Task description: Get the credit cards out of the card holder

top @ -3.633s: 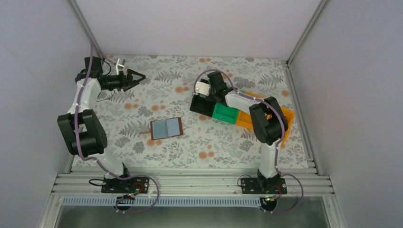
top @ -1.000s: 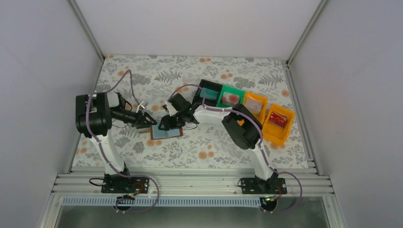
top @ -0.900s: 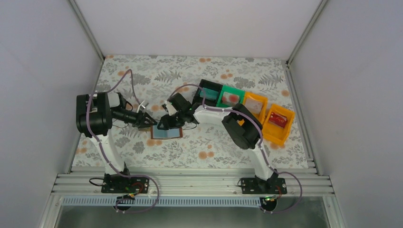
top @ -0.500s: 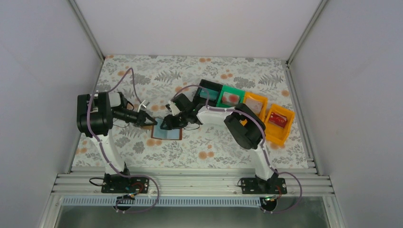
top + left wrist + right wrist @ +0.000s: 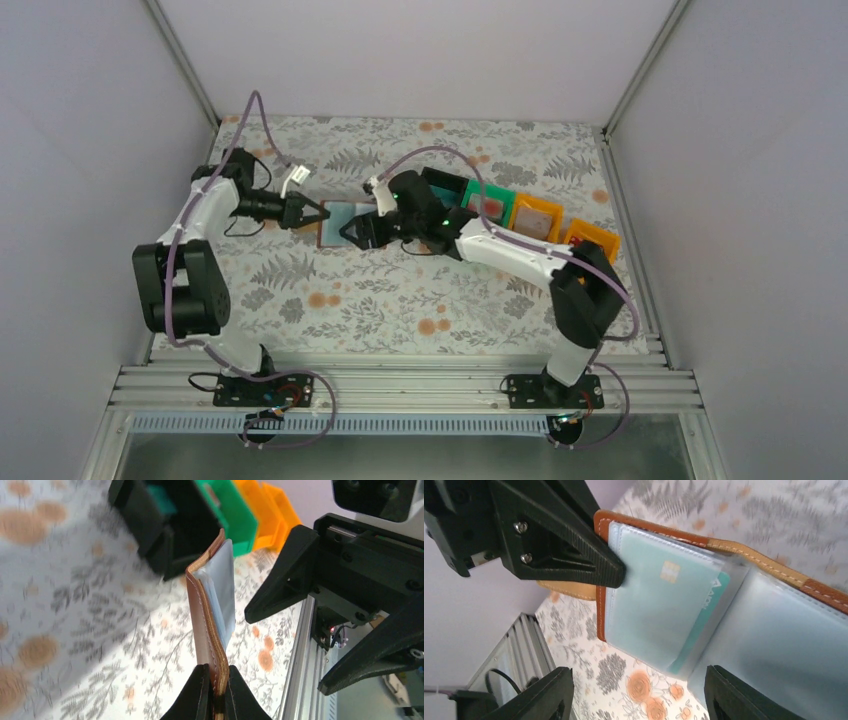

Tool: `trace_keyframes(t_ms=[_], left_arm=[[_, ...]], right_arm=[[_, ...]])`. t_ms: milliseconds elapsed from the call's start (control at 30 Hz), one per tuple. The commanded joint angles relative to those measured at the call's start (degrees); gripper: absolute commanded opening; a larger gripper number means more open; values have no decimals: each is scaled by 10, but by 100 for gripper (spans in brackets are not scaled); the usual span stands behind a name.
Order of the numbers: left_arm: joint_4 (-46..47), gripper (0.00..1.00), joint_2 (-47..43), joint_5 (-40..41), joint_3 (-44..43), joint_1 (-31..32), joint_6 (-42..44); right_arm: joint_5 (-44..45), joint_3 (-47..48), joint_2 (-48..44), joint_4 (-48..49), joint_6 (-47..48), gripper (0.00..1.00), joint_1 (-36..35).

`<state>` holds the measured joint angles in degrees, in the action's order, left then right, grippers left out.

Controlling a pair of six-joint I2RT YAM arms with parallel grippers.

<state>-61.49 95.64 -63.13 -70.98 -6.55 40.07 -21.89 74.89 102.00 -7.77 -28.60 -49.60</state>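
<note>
left end effector (image 5: 214, 682): clamped on card holder (image 5: 206, 615) edge, held over table (image 5: 400, 300) | right end effector (image 5: 352, 232): jaws apart, facing it | teal credit card (image 5: 659, 600): sleeved; likely thin, stiff, slick; pinch its outer edge

- We see two arms, the left arm (image 5: 205, 205) and the right arm (image 5: 510, 255), built of white links and bulky black joint housings.
- Lilac cables (image 5: 262, 120) run in loose loops along each arm, down to the black base plates (image 5: 247, 388).
- The left gripper (image 5: 322, 214) has matte black, wedge-shaped fingers (image 5: 564, 555) with ribbed faces, one showing two silver screws (image 5: 519, 527).
- The right gripper (image 5: 347, 233) has the same black wedges, and we spot a small green light (image 5: 432, 212) behind it.
</note>
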Motion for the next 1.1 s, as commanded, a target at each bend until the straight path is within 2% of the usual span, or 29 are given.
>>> trace_keyframes(t_ms=[0,67,200,433,500,700,800,967,1067], left_arm=[[4,2,-49,-62,-27,7,-18],[7,2,-64,-77,-34,13,-28],[10,2,-84,-96,-51,24,-47],[-43,2,-92,-143,-58,53,6],[-45,2,-95,-143,-54,60,12],[-79,2,-87,-146,-64,62,47],[-79,2,-84,-140,-62,62,51],[-52,2,-77,-107,-48,62,31],[-2,2,-78,-77,-22,62,0]], right_arm=[[39,-36,-45,48,20,69,5],[21,-38,-50,76,36,70,-1],[30,-3,-31,69,69,70,-21],[70,9,-26,95,56,66,-23],[78,12,-26,96,55,59,-23],[88,7,-38,99,59,21,-22],[95,-5,-50,97,67,7,-20],[106,-33,-79,88,84,4,-11],[98,-54,-92,77,94,4,-3]])
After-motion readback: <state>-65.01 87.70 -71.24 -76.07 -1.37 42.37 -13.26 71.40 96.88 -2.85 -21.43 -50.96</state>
